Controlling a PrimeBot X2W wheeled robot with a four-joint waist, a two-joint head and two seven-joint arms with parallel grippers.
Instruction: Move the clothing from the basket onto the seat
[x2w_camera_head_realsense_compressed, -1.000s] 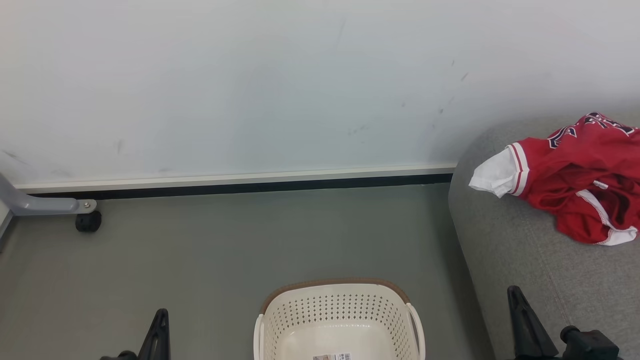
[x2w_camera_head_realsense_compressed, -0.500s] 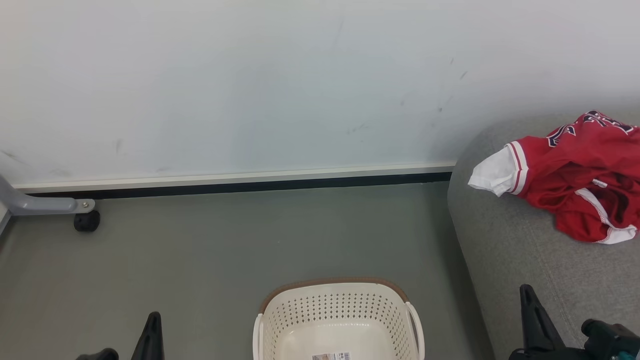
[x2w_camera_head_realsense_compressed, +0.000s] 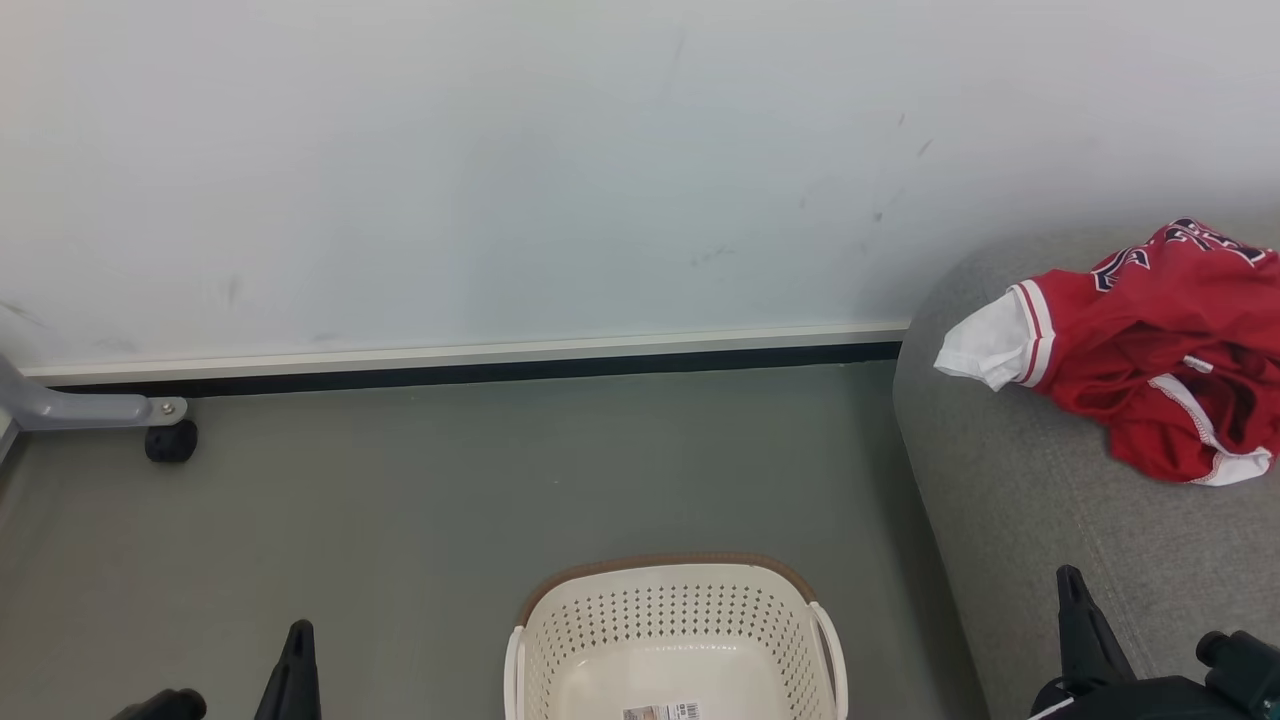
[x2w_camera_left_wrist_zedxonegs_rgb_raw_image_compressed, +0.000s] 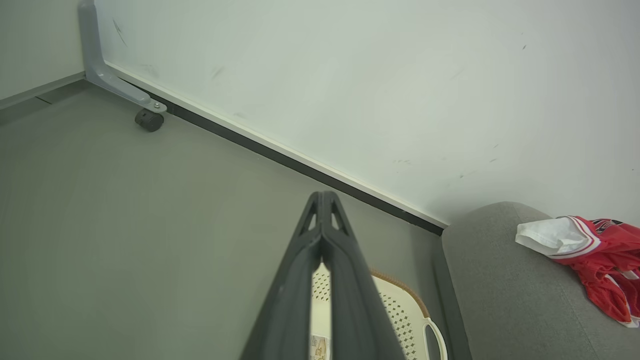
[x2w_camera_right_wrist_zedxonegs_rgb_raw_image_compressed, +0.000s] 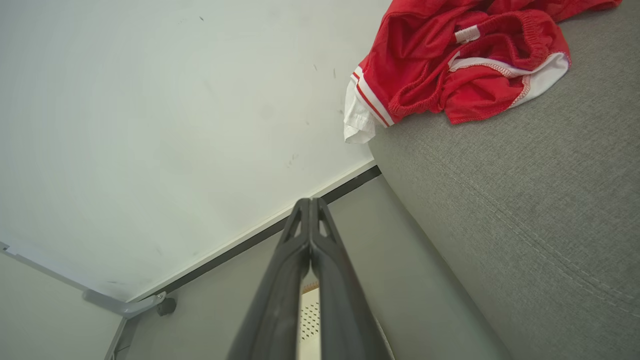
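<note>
Red jersey (x2w_camera_head_realsense_compressed: 1125, 310) and shorts (x2w_camera_head_realsense_compressed: 1185, 435) lie heaped on the grey sofa (x2w_camera_head_realsense_compressed: 1010, 520), well apart from the perforated basket (x2w_camera_head_realsense_compressed: 668, 566) on the floor. What I can see of its bottom is bare but for a label (x2w_camera_head_realsense_compressed: 662, 713). Left gripper (x2w_camera_left_wrist_zedxonegs_rgb_raw_image_compressed: 322, 199) and right gripper (x2w_camera_right_wrist_zedxonegs_rgb_raw_image_compressed: 310, 202) are both pressed together, pinching nothing. I judge the transfer done; the next move calls only for parking the arms.

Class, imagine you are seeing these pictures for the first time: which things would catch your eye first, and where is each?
The red clothing stands out first, heaped on the grey seat at the right of the head view. Next comes the cream basket, on the floor at bottom centre, with a label on its bottom. The left gripper and right gripper flank it, both shut.
</note>
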